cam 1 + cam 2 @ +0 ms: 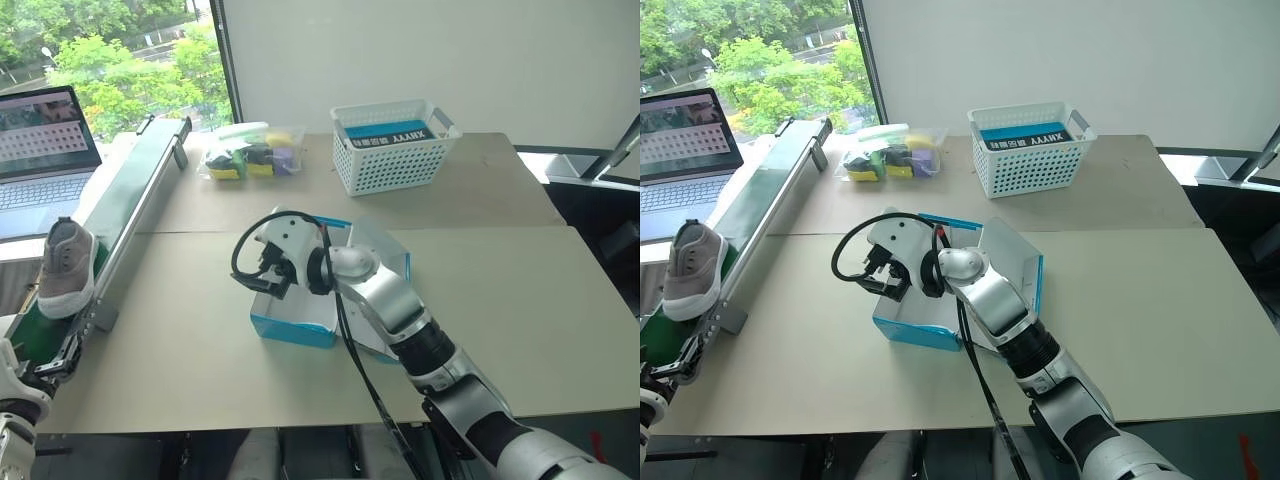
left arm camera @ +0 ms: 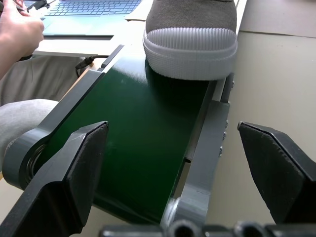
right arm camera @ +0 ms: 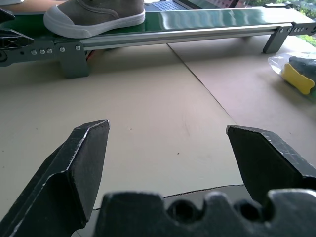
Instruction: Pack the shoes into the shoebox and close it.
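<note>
A grey shoe (image 1: 65, 265) lies on the green belt of the conveyor (image 1: 130, 200) at the left of the table (image 1: 520, 300), toe toward the near end. The left gripper (image 2: 173, 163) is at this near end, its fingers wide apart with nothing between them, the toe just ahead of them. The blue shoebox (image 1: 300, 325) stands open in the middle of the table. The right gripper (image 1: 268, 272) hangs over the box's left edge, also wide and empty. A white basket (image 1: 393, 145) and a bag of sponges (image 1: 250, 155) are at the far side. A laptop (image 1: 40, 150) sits left of the conveyor.
</note>
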